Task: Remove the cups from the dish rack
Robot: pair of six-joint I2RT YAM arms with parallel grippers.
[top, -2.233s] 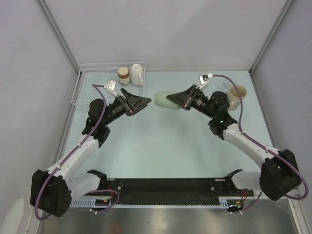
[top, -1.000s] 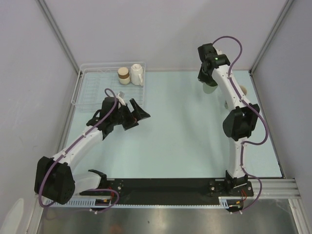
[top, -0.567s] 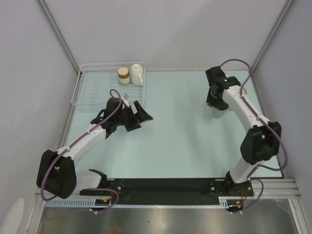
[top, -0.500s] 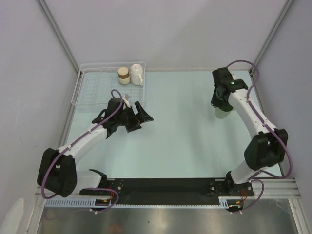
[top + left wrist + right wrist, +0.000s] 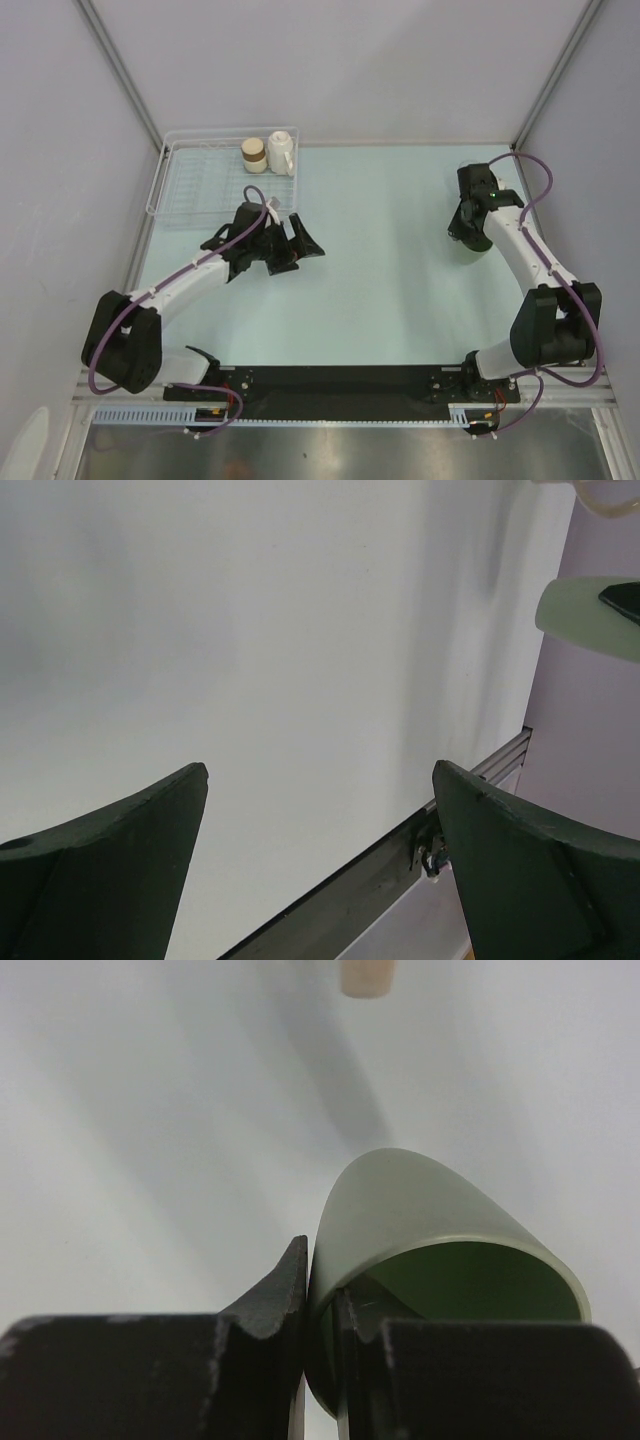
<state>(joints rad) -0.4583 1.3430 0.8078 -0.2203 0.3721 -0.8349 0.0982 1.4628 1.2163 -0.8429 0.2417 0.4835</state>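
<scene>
Nearest the arm bases, a wide stretch of the pale table lay open. A little farther in, on the left, the left gripper hung over the table. Its two fingers were spread wide apart, with nothing between them.

About as far in, on the right side, the right gripper pointed down. It was pinching the pale green cup by the rim. One finger pressed on the outside of the cup and the other sat inside it. The cup hung under the fingers with its mouth turned up toward the wrist and its bottom toward the table. So its long way ran up and down, leaning a bit. I could not tell if its bottom touched the table. The table's right edge and the side wall were near it, and there was lots of room toward the middle. Just past the green cup, a bit of the beige cup showed.

Farthest away, in the far left corner, sat the dish rack, right by the left wall. The brown cup and the white cup stood side by side in its far right corner. The left gripper was near the rack's near right corner, apart from both cups.
</scene>
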